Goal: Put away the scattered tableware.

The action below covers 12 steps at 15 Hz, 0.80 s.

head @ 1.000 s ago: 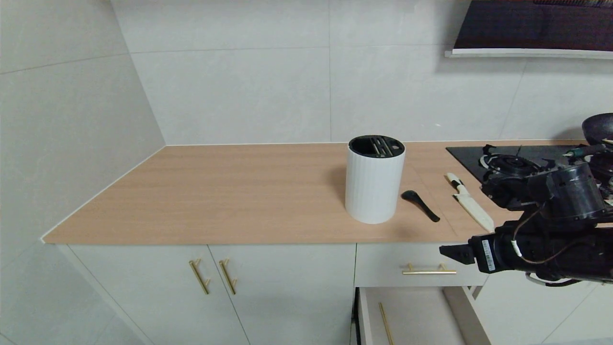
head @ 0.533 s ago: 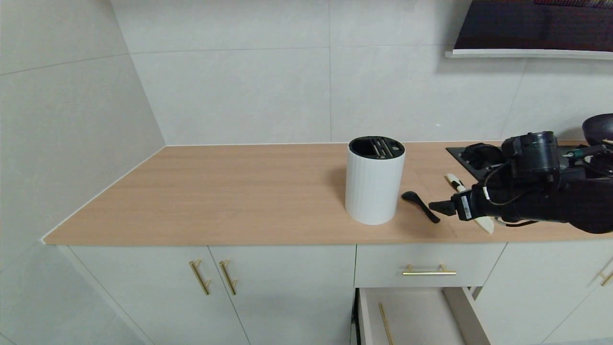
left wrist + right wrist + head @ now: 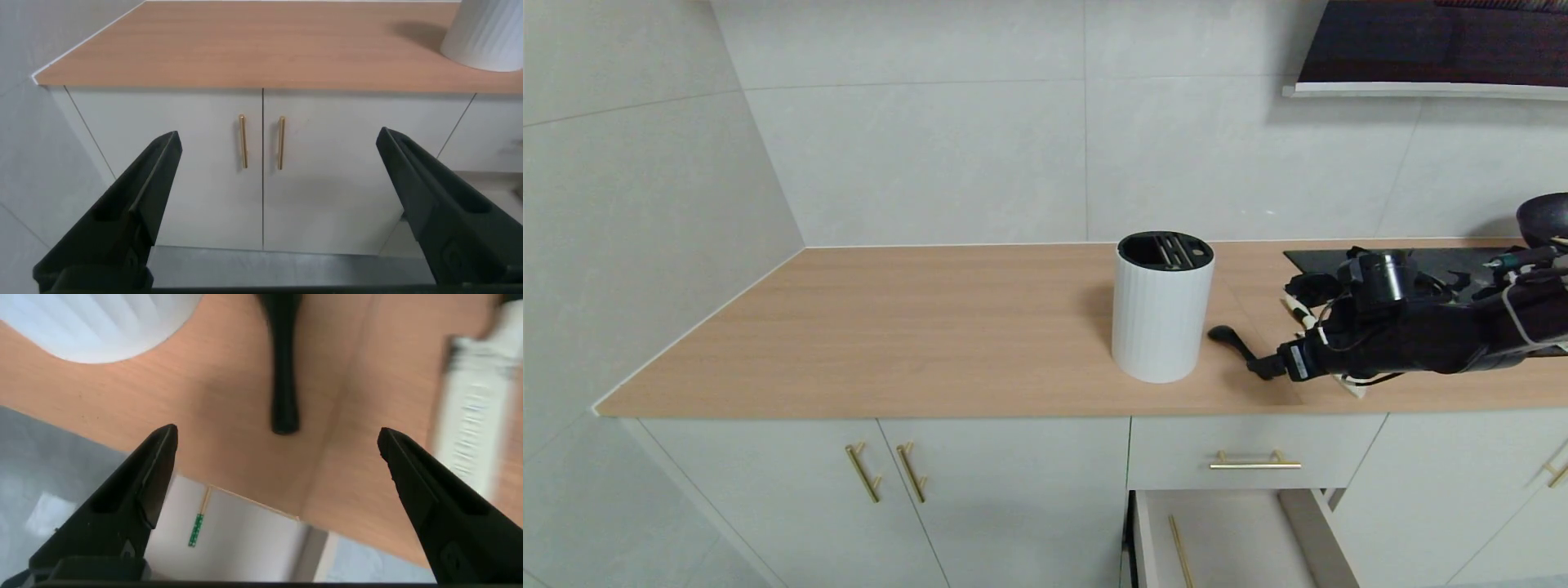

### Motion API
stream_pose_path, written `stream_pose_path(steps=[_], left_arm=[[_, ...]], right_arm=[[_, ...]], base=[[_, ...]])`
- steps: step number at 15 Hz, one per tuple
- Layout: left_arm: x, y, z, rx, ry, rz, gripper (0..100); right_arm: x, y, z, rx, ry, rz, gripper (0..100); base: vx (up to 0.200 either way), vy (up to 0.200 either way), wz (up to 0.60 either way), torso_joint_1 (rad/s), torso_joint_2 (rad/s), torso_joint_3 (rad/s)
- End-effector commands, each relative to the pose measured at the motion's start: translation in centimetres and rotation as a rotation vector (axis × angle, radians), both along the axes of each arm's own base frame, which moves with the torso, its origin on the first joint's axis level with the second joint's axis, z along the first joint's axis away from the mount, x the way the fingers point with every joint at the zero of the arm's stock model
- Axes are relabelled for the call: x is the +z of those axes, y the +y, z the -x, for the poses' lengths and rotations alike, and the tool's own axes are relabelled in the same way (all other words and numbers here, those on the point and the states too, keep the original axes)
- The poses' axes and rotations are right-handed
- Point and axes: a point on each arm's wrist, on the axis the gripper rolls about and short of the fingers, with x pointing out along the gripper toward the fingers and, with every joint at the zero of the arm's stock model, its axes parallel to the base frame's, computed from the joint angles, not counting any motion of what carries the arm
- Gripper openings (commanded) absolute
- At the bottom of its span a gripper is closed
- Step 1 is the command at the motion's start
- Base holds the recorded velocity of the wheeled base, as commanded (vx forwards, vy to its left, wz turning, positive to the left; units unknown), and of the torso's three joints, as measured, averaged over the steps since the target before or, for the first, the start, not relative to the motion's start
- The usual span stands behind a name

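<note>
We show the right gripper (image 3: 1264, 367) released, jaws spread wide, low over the wooden worktop (image 3: 931, 327). The black spoon (image 3: 1229, 336) lies flat just ahead of it, with its handle end pointing in between the two fingers. Past the spoon's bowl stands the white ribbed holder (image 3: 1161, 318). A white knife (image 3: 474, 400) lies just beside the gripper, partly under the arm. Below it a drawer (image 3: 1225, 539) stands open. The left gripper (image 3: 276, 139), likewise spread, faces cupboard doors (image 3: 261, 163). Compared with one second ago, the right arm has come down and advanced to the spoon. The tableware is unmoved.
</note>
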Motion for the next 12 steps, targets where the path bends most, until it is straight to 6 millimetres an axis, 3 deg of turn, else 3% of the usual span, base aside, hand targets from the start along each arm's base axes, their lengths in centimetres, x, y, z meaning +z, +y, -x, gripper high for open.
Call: stream_pose_path(steps=[1, 12], left_arm=[[0.0, 0.0, 0.0, 0.0, 0.001, 0.001, 100], [0.0, 0.0, 0.0, 0.0, 0.001, 0.001, 100]], right_arm=[[-2.3, 0.5, -1.1, 0.008, 0.044, 0.004, 100], [-4.1, 0.9, -4.3, 0.006, 0.024, -0.003, 100]], base=[[0.0, 0.0, 0.0, 0.0, 0.0, 0.0], [0.0, 0.0, 0.0, 0.0, 0.0, 0.0]])
